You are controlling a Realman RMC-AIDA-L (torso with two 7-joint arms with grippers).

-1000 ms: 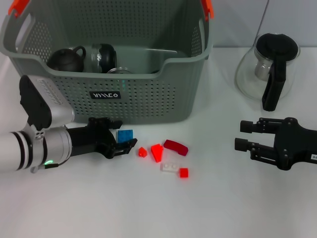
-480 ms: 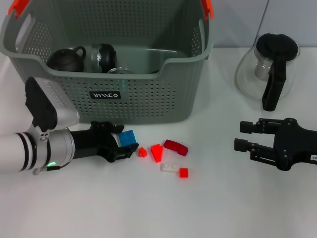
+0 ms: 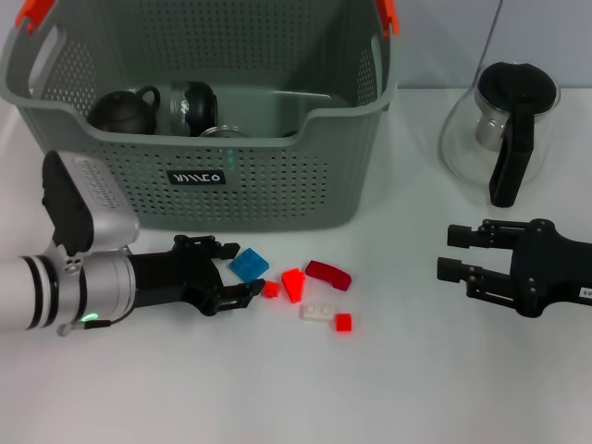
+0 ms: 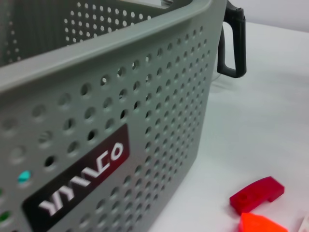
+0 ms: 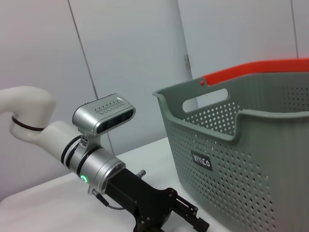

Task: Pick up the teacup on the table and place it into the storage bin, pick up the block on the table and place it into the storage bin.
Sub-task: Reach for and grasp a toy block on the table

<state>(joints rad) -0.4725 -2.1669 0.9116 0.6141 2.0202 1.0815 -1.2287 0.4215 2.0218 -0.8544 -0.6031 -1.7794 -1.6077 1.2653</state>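
Note:
The grey storage bin [image 3: 213,139] stands at the back left, its black label [image 4: 82,179] close in the left wrist view. A dark teacup [image 3: 120,111] lies inside it beside other cups. In front of the bin, loose blocks lie on the table: a blue block [image 3: 250,265], a small red one [image 3: 271,289], an orange-red one [image 3: 294,283] and a dark red curved one [image 3: 328,275]. My left gripper [image 3: 233,270] is low over the table, open, with the blue block at its fingertips. My right gripper [image 3: 453,252] rests open at the right.
A glass pot with a black handle [image 3: 504,129] stands at the back right. A white block [image 3: 317,313] and a small red block [image 3: 343,322] lie nearer the front. The dark red block [image 4: 256,193] also shows in the left wrist view.
The blue block has slid right and turned between the left fingers. The small red block has shifted slightly right. The right arm has not moved.

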